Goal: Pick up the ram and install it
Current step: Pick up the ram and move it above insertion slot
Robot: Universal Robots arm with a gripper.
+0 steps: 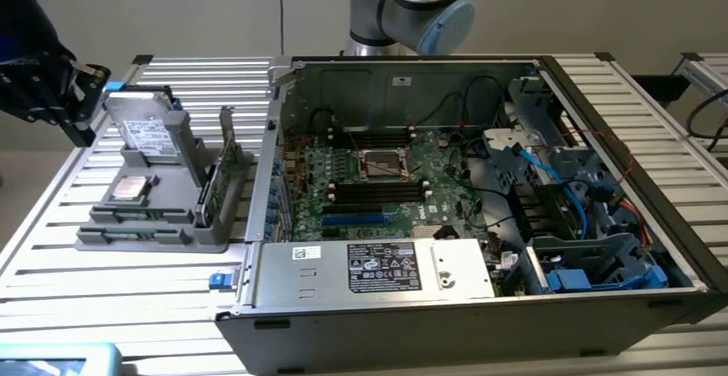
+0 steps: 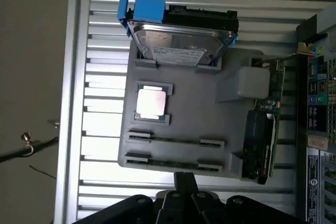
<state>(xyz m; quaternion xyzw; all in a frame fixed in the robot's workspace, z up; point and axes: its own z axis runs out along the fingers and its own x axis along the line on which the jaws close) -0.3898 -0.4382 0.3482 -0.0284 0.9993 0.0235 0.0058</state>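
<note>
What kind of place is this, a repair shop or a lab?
Probably a robotics lab bench for computer assembly: an open desktop case on a slatted metal table, a grey parts tray holding a hard drive, and a robot arm behind.

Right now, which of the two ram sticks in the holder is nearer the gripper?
The outer ram, along the holder's edge; the inner ram sits beside the CPU, farther from the gripper.

Slatted metal table (image 1: 148, 282), seemingly plain wall (image 1: 205, 9)

Matt plastic tray (image 2: 194, 114), ribbed metal table (image 2: 105, 40)
</note>
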